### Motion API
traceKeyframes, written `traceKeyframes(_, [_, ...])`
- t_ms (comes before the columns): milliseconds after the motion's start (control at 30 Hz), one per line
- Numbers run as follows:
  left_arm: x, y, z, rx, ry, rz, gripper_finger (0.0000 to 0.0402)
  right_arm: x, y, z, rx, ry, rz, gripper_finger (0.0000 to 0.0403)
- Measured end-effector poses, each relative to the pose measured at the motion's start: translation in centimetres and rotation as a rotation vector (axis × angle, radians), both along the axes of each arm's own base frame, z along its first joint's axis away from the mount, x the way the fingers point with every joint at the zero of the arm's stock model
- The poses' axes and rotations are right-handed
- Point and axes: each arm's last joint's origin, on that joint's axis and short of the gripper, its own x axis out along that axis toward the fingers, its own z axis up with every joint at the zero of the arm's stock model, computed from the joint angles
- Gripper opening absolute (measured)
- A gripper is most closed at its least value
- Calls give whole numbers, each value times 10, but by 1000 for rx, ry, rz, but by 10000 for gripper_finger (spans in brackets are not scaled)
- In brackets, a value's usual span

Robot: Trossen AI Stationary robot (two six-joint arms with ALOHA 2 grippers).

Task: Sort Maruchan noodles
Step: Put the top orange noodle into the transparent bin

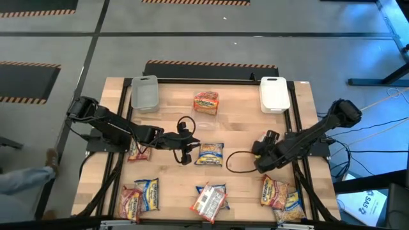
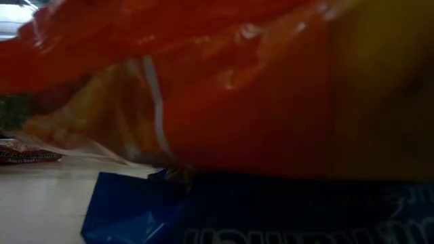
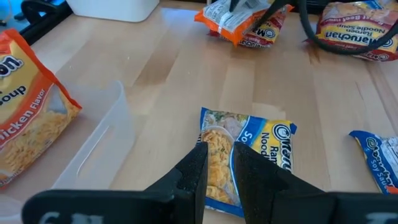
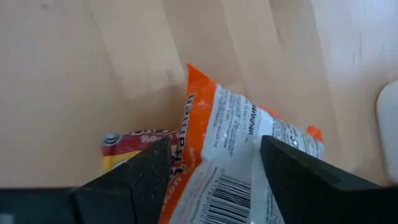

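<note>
Left gripper point(image 3: 217, 163) is hovering mid-table over the blue soy-sauce packet point(image 3: 249, 155), fingers nearly together, gripping nothing. It should pinch the crinkly edge squarely. Right gripper point(image 4: 211, 168), fingers apart, is waiting over an orange packet point(image 4: 239, 146) on the right.

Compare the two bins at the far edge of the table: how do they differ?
The left bin is solid grey; the right bin is solid white. The left bin sits on the left arm's side, the right bin on the right arm's. Both are rectangular with nothing visible inside.
</note>
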Motion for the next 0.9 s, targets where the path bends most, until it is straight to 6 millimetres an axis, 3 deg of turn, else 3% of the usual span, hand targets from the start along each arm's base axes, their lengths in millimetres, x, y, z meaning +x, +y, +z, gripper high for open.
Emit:
traceKeyframes(167, [-1, 0, -1, 30, 20, -15, 71, 3, 0, -13, -50, 59, 25, 212])
traceKeyframes(400, [0, 0, 0, 45, 7, -24, 71, 3, -1, -18, -62, 116, 37, 40])
traceKeyframes(467, [0, 0, 0, 44, 6, -24, 71, 3, -1, -18, -63, 115, 38, 12])
traceKeyframes(667, [0, 0, 0, 44, 6, -25, 71, 6, 1, -11, -54, 95, 40, 3])
traceKeyframes(900, [0, 0, 0, 42, 6, -27, 71, 13, 1, 41, -42, -129, 59, 2])
